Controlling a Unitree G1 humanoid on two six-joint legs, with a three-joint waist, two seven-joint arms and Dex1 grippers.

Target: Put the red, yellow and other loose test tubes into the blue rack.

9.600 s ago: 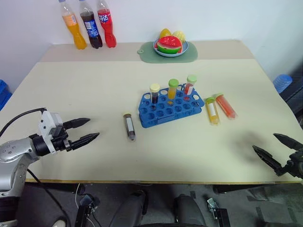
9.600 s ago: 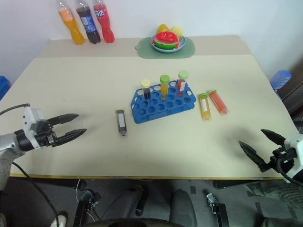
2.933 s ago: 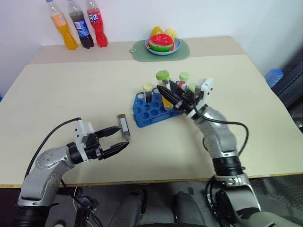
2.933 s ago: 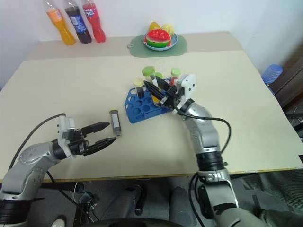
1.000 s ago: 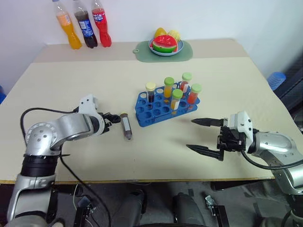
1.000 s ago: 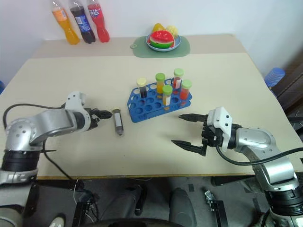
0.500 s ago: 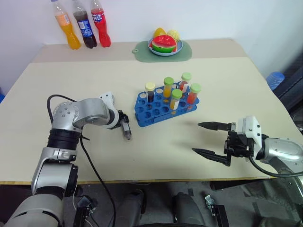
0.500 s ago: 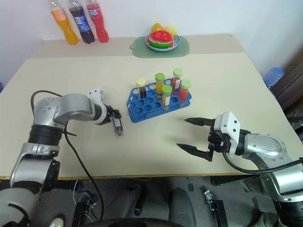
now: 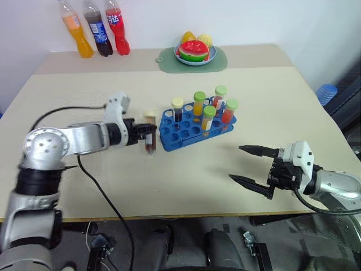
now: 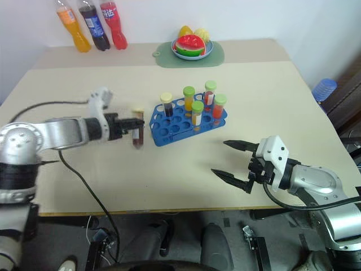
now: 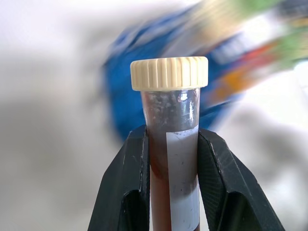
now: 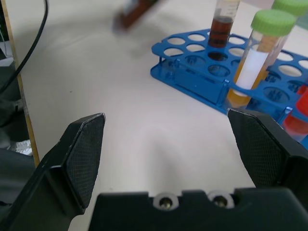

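Note:
My left gripper (image 9: 148, 132) is shut on a dark brown test tube (image 9: 149, 131) with a cream cap, holding it upright above the table just left of the blue rack (image 9: 183, 135). The left wrist view shows the tube (image 11: 169, 106) clamped between both fingers. Several tubes stand in the rack, among them a red tube (image 9: 228, 113) and a yellow tube (image 9: 208, 118), both green-capped. My right gripper (image 9: 252, 167) hovers open over the table's near right part, well short of the rack (image 12: 202, 77), with nothing between its fingers.
Three drink bottles (image 9: 93, 31) stand at the back left corner. A plate of toy fruit (image 9: 195, 52) rests on a green mat at the back centre. A blue object (image 9: 327, 93) sits beyond the table's right edge.
My left gripper closed on the dark tube lying on the table, lifted it and turned it upright beside the rack. The right gripper has moved in from the table's right edge and is open.

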